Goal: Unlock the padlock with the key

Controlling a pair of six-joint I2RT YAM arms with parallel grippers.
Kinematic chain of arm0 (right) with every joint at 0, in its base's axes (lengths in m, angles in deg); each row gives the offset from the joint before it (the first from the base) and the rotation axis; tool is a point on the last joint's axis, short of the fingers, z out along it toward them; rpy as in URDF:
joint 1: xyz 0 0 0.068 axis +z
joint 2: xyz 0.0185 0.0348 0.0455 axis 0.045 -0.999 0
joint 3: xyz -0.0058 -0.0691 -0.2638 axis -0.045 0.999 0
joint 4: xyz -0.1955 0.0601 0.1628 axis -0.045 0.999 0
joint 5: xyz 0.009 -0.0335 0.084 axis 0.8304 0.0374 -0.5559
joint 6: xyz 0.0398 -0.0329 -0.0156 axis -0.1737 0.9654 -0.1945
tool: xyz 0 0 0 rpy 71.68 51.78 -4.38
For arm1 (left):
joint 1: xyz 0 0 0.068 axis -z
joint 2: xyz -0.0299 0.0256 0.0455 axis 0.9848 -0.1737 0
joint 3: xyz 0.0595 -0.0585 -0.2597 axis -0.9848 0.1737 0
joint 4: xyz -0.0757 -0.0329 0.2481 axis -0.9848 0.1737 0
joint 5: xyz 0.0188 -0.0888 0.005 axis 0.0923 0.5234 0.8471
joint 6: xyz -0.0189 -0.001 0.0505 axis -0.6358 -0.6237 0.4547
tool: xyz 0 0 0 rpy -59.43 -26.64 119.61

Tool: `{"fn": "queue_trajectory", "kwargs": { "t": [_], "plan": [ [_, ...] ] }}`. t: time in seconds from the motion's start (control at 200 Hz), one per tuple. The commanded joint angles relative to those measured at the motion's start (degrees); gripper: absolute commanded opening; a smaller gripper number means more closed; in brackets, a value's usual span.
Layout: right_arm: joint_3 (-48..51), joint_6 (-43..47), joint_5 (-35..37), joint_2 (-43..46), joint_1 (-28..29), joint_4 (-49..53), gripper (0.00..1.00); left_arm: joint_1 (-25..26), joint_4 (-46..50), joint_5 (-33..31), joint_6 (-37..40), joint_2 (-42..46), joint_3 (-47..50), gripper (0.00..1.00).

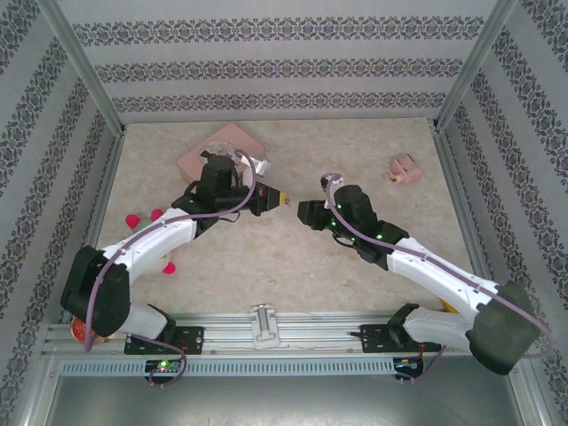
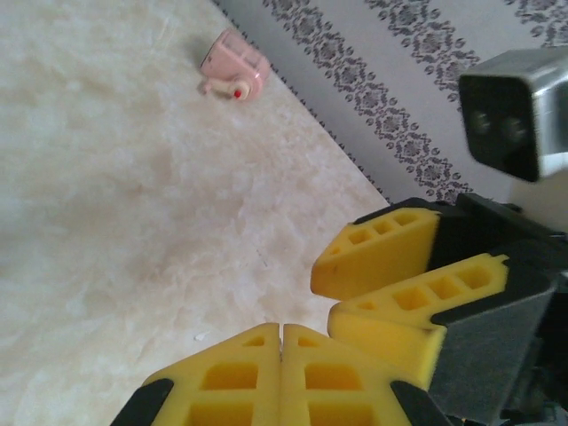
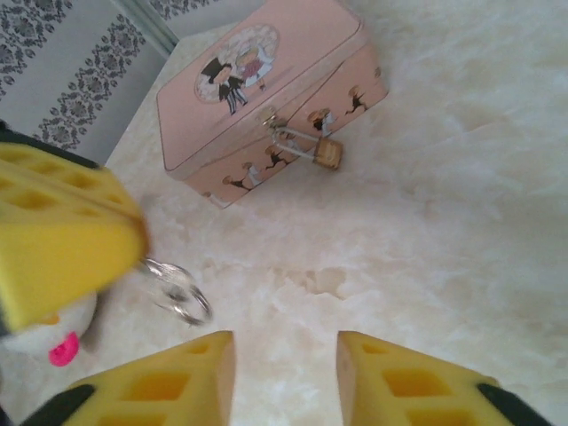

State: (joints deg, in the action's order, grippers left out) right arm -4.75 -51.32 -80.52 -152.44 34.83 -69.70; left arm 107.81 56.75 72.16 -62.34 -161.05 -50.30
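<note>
Here, the brass padlock point(image 3: 327, 153), small and boxy with a thin silvery shackle, hangs from the clasp on the front of the pink rectangular tin point(image 3: 257, 80). The tin's lid is shut, and it sits on the marbled cream table point(image 3: 444, 248). The left gripper point(image 2: 281, 355) presses its ribbed yellow pads together. Silvery key rings point(image 3: 182, 297) dangle from its tip, the key itself hidden between the pads. The right gripper point(image 3: 286, 382) stands parted and empty.

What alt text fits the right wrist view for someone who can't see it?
A pink tin lies on the pale marble-look table, the small brass padlock hanging from its front clasp. The right gripper stands open in the foreground, nothing between its yellow fingers; at left, the shut left gripper has a silver ring dangling at its tip.
</note>
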Motion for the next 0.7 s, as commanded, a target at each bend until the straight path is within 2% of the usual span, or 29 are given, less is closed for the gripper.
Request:
{"fn": "queue_trajectory", "kwargs": {
  "t": [0.0, 0.12, 0.27, 0.36, 0.56, 0.695],
  "plan": [
    [1.66, 2.52, -0.62, 4.56, -1.08, -0.33, 0.48, 0.84, 5.41, 2.72, 7.12, 2.34, -2.96, 0.00],
    [2.31, 5.61, -6.90, 8.57, -2.15, -1.65, 0.49, 0.82, 7.36, 7.75, 9.85, 2.85, -4.33, 0.00],
    [5.33, 3.18, -25.54, 11.15, -7.10, -11.61, 0.47, 0.86, 13.25, 12.74, 16.02, 3.74, -6.60, 0.00],
    [6.42, 0.95, -32.80, 11.38, -8.53, -18.09, 0.45, 0.85, 14.28, 16.23, 18.20, 4.77, -6.85, 0.00],
    [5.29, 0.48, -40.21, 10.10, -8.12, -21.16, 0.43, 0.84, 8.81, 21.25, 17.36, 7.32, -4.34, 0.00],
    [3.67, 0.31, -42.72, 7.66, -6.97, -21.38, 0.38, 0.88, 6.89, 22.26, 16.90, 7.66, -3.83, 0.00]
  ]
}}
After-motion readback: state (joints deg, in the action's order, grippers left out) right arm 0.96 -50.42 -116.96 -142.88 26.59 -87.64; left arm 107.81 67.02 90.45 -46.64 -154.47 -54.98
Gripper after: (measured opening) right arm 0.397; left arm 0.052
